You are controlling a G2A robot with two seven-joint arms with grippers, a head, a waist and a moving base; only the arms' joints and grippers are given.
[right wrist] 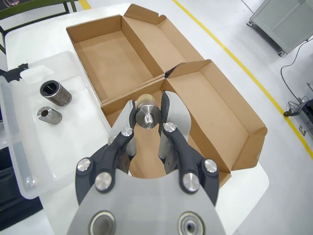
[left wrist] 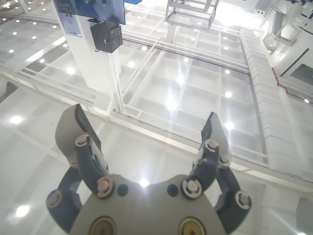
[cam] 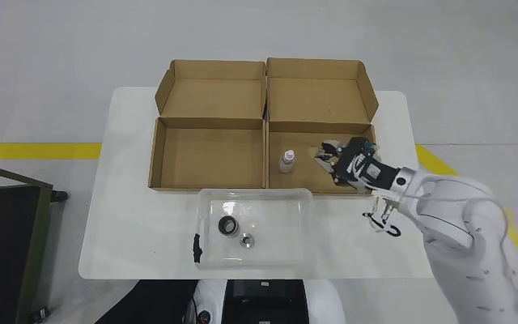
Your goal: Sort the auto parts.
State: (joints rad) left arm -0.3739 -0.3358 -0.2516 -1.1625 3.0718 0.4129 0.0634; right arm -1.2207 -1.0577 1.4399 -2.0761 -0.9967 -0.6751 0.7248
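Metal fitting (right wrist: 146,118), clenched between fingers of my right gripper (right wrist: 148,107), seems heavy, rigid, slick; best squeezed across its round body

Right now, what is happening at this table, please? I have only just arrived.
The robot appears to be sorting metal parts from a clear plastic bin into two open cardboard boxes. Its right pincer is shut on a small metal cylinder with a threaded stud, above the right box, where a pale bottle-shaped part stands. A dark bushing and a smaller silver cylinder sit in the bin. The left pincer is open, holds nothing and points at the ceiling.
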